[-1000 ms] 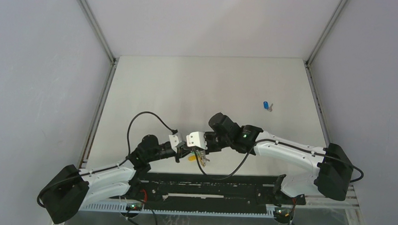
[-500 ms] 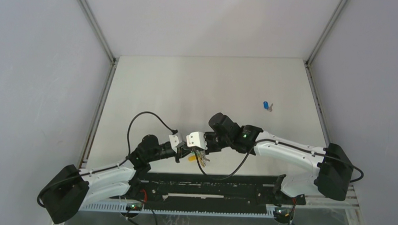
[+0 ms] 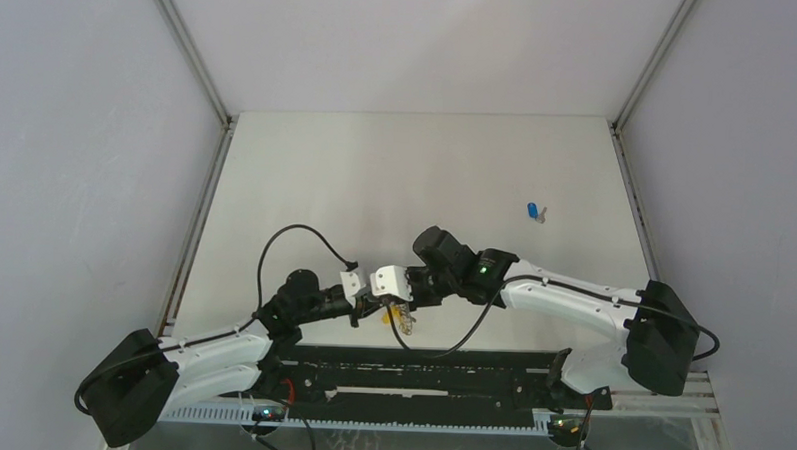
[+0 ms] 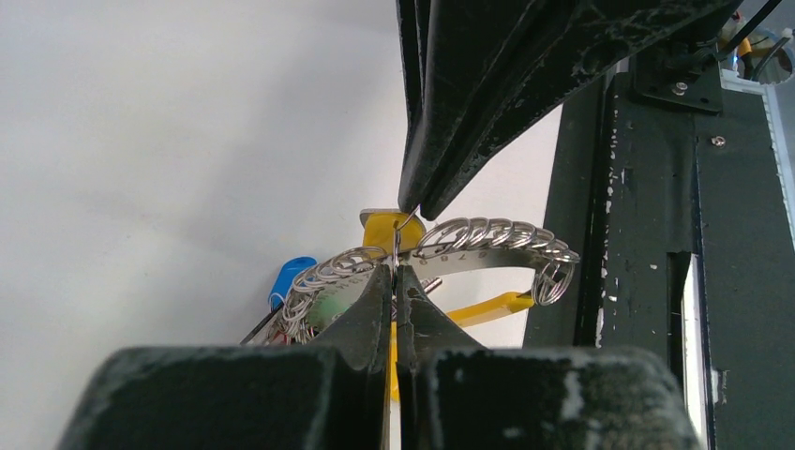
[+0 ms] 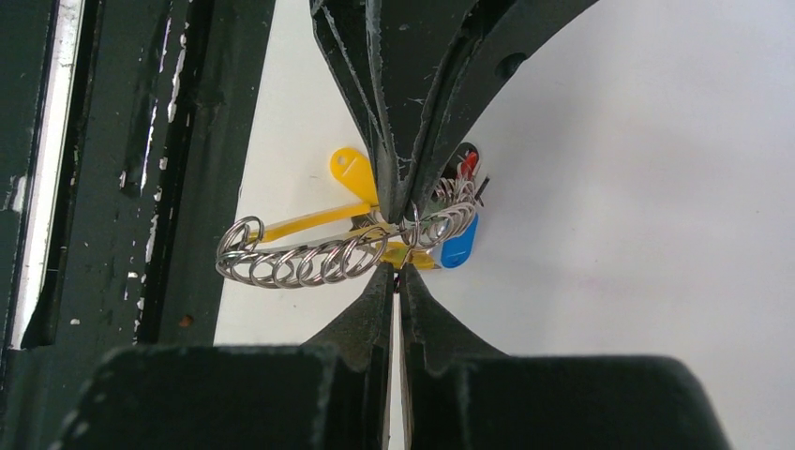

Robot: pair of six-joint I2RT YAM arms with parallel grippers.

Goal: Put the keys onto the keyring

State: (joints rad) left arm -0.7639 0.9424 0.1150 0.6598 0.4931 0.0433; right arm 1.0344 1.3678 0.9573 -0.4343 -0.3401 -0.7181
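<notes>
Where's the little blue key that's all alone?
In the top view, the blue key lies on the table toward its right edge, well apart from the keyring down at the near side.

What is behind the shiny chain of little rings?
A yellow key, a blue key cap and a red cap peek out behind the chain. The fingers cover the middle, so anything there is hidden.

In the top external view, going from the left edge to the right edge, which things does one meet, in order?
The left arm's base → keyring → blue key → right arm's base.
</notes>
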